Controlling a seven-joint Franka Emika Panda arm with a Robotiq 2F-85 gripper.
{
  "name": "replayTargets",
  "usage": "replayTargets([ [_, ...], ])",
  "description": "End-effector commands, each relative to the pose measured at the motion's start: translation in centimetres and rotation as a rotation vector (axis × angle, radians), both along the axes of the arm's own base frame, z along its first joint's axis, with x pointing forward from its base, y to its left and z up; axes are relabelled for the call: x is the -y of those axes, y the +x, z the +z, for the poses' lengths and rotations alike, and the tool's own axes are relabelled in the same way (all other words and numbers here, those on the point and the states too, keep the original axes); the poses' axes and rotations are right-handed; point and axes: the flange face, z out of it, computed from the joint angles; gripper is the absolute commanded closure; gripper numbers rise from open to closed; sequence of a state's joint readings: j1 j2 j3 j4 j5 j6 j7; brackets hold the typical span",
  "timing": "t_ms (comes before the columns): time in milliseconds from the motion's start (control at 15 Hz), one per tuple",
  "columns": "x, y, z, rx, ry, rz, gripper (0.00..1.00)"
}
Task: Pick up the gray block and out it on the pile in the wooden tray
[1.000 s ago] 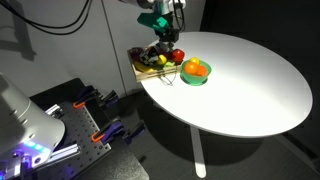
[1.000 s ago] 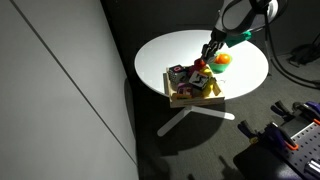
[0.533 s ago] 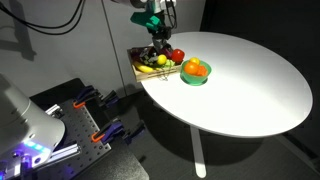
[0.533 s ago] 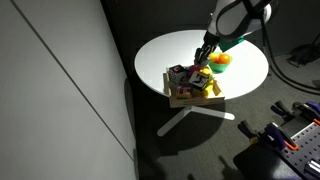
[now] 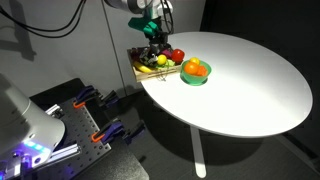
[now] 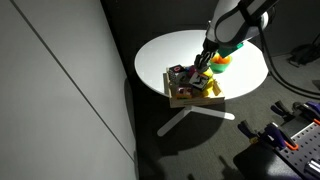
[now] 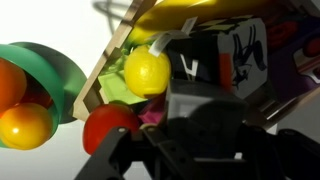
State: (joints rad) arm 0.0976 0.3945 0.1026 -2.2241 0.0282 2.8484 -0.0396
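A: Since the round white surface fills part of both exterior views, start there: what does it carry?

B: Two things, both near one edge. A shallow wooden tray sits at the rim, heaped with small coloured toy pieces. A green plastic bowl stands just beside it, further in, with orange and yellow fruit inside.

A: And the robot?

B: The pale robot arm comes in from above and bends down over the tray. Its end effector hangs directly above the pile, low and close to the topmost pieces.

A: Is it clenched on something?

B: Most likely, on the gray block. In the wrist view the dark fingers are a blur along the bottom edge, and how far apart they stand does not show.

A: Where is the gray block?

B: The dark gray block, with white marks on its face, fills the middle of the wrist view. It sits right above the blurred fingers, at the tray's pile. It is most likely pinched between the fingers. In the exterior views it is hard to pick out.

A: Anything smaller around it?

B: A round yellow ball sits just beside it on the bowl's side. A shiny red round piece lies lower in that view, near the bowl.
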Motion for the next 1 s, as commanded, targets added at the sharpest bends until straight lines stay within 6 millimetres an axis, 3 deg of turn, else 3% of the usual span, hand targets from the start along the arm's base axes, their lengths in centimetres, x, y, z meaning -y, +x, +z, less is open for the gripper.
replayTargets([
  [0,0.2,-0.2,-0.7,-0.002,-0.014,-0.002,0.76],
  [67,0.2,-0.2,-0.8,-0.006,-0.016,-0.003,0.26],
  [200,0.2,-0.2,-0.8,-0.009,-0.017,-0.003,0.19],
  [333,0.4,-0.2,-0.5,-0.006,-0.019,-0.007,0.03],
  [933,0.5,0.0,2.9,0.082,0.027,-0.024,0.0],
])
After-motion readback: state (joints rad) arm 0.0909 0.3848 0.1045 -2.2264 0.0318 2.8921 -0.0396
